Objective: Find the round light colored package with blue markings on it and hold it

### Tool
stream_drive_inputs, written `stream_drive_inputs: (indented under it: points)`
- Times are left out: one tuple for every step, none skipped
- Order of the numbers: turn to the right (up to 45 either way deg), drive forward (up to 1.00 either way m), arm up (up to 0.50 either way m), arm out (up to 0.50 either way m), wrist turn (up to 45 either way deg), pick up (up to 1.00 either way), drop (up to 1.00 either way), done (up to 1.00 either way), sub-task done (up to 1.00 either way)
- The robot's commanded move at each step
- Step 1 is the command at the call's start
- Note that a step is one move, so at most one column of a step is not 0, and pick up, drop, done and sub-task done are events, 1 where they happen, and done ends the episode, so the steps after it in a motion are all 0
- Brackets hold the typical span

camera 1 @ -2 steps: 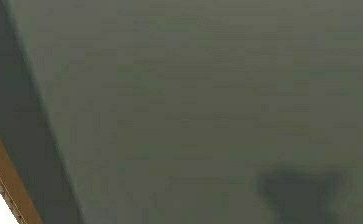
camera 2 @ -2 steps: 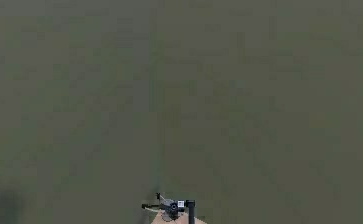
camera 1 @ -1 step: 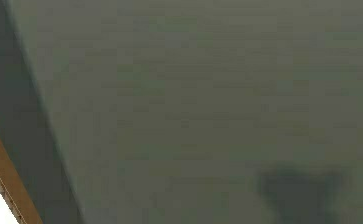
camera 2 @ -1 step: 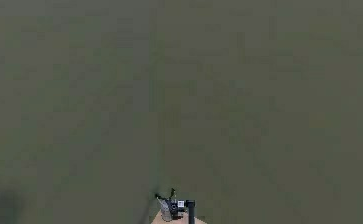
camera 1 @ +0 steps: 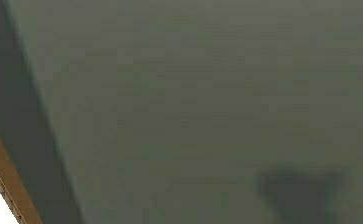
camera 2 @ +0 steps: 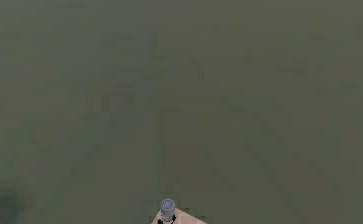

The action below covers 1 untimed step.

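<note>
Grey-green wall [camera 2: 189, 90]; small grey round thing [camera 2: 167, 208] on tan surface [camera 2: 185, 218].

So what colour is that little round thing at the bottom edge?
The round thing is pale grey, bluish on top; arm side view.

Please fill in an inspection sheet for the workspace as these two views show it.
surface: a corner of a tan surface at the arm side view's bottom edge, near the middle
job's things: a small round grey thing with a pale top stands on the tan surface; too small to tell whether it is the package with blue markings
clutter: nothing seen
grippers: nothing seen
cables: nothing seen
surroundings: a plain grey-green wall in both views; a slanting brown strip at the forward view's lower left
</note>
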Motion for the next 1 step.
stream_drive_inputs:
  points:
    - [0.0,0.0,0.0,0.0,0.0,1.0,0.0,0.0,0.0]
